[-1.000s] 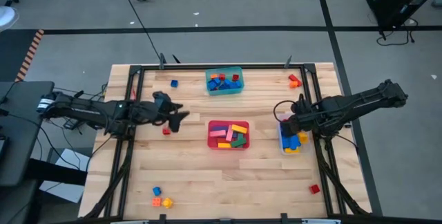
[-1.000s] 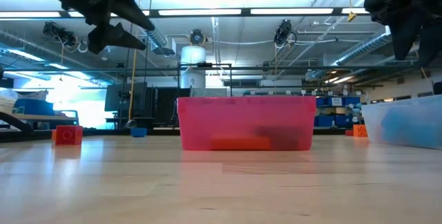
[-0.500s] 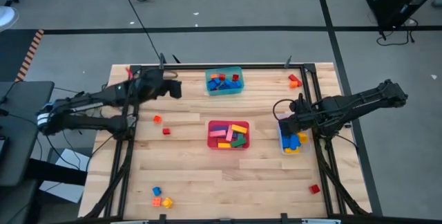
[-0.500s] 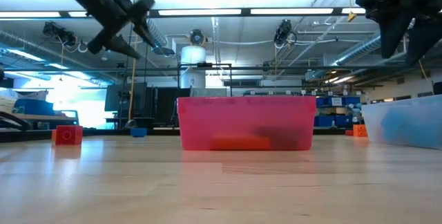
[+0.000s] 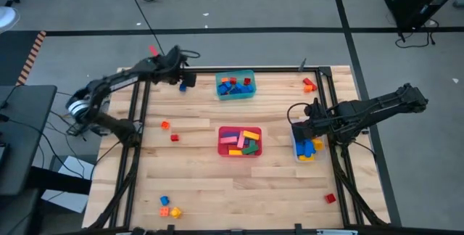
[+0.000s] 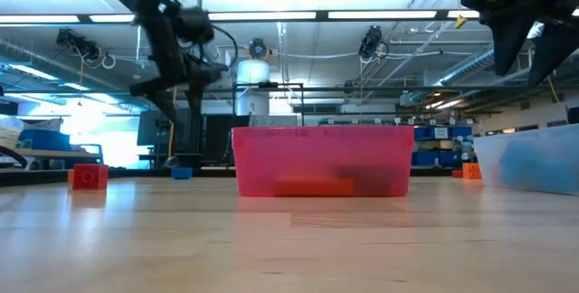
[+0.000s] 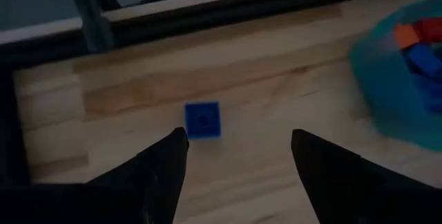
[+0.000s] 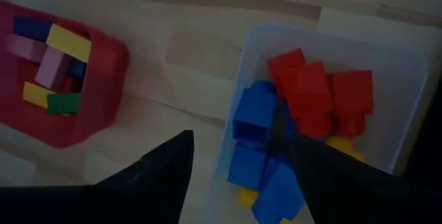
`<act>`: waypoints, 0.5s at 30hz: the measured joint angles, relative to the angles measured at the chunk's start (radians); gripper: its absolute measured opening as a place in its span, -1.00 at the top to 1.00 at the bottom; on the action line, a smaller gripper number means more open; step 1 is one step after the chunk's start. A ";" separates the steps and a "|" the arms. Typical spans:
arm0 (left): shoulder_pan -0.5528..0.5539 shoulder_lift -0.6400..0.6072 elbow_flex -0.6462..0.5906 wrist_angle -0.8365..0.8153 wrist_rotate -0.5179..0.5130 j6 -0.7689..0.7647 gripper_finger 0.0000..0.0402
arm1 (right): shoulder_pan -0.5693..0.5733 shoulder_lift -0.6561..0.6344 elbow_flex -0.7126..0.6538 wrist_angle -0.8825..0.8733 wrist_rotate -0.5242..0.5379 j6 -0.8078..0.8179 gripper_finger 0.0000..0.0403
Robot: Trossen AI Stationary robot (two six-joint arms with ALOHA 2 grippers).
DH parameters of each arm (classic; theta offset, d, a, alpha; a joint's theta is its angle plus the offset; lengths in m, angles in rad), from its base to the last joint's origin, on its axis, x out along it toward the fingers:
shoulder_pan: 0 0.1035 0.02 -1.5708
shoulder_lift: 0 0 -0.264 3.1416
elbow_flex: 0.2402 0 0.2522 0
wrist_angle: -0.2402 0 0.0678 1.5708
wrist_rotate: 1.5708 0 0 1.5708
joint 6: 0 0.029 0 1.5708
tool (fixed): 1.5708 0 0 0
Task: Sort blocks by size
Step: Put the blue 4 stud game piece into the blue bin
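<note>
A small blue block (image 7: 203, 119) lies flat on the wood near the table's far left edge, also visible from above as the blue block (image 5: 184, 86). My left gripper (image 7: 238, 144) hovers open above it, the block just beyond its fingertips; from above my left gripper (image 5: 180, 80) sits at the far rail. My right gripper (image 8: 238, 155) hangs open and empty over the clear tub (image 8: 404, 86) of red, blue and yellow blocks, at the table's right (image 5: 299, 122).
A teal tub (image 5: 235, 85) stands far centre and a red tub (image 5: 240, 141) mid-table, both holding blocks. Loose blocks: one orange and one red at left, red and orange (image 5: 309, 84) far right, one red (image 5: 330, 198) near right, and three (image 5: 168, 207) near left.
My left gripper has swung from the middle left of the table toward the far edge and now stands over the blue block, turning as it went. Its fingers have stayed open. No block has moved.
</note>
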 joint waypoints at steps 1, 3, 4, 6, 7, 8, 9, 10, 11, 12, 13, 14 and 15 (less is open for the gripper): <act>0.013 0.029 0.018 -0.010 0.005 0.018 -0.32 | 0.000 0.000 0.000 0.000 0.000 0.009 -0.25; 0.035 0.092 0.048 -0.027 0.029 0.047 -0.32 | 0.000 0.000 0.000 0.000 0.000 0.028 -0.24; 0.043 0.122 0.061 -0.024 0.037 0.062 -0.32 | 0.000 0.000 0.000 0.000 0.000 0.035 -0.24; 0.057 0.175 0.087 -0.031 0.055 0.097 -0.33 | 0.000 0.000 0.000 0.006 0.000 0.048 -0.25; 0.064 0.200 0.100 -0.030 0.057 0.115 -0.33 | 0.000 0.000 0.000 0.009 0.000 0.054 -0.25; 0.069 0.223 0.109 -0.028 0.061 0.128 -0.33 | 0.000 0.000 0.000 0.009 0.000 0.056 -0.25; 0.075 0.245 0.118 -0.032 0.063 0.140 -0.33 | 0.000 0.000 0.000 0.008 0.000 0.057 -0.25; 0.080 0.266 0.125 -0.038 0.063 0.145 -0.33 | 0.000 0.000 0.000 0.009 0.000 0.057 -0.25; 0.084 0.285 0.129 -0.040 0.064 0.145 -0.33 | 0.000 0.000 0.000 0.011 0.000 0.057 -0.25; 0.089 0.301 0.132 -0.040 0.072 0.146 -0.33 | 0.000 0.000 0.000 0.013 0.000 0.058 -0.24; 0.094 0.316 0.133 -0.042 0.080 0.147 -0.33 | 0.000 0.000 0.000 0.014 0.000 0.058 -0.24; 0.097 0.331 0.133 -0.046 0.086 0.148 -0.33 | 0.000 0.000 0.000 0.014 0.000 0.061 -0.24; 0.102 0.345 0.133 -0.051 0.093 0.148 -0.33 | 0.000 0.000 0.000 0.014 0.000 0.065 -0.24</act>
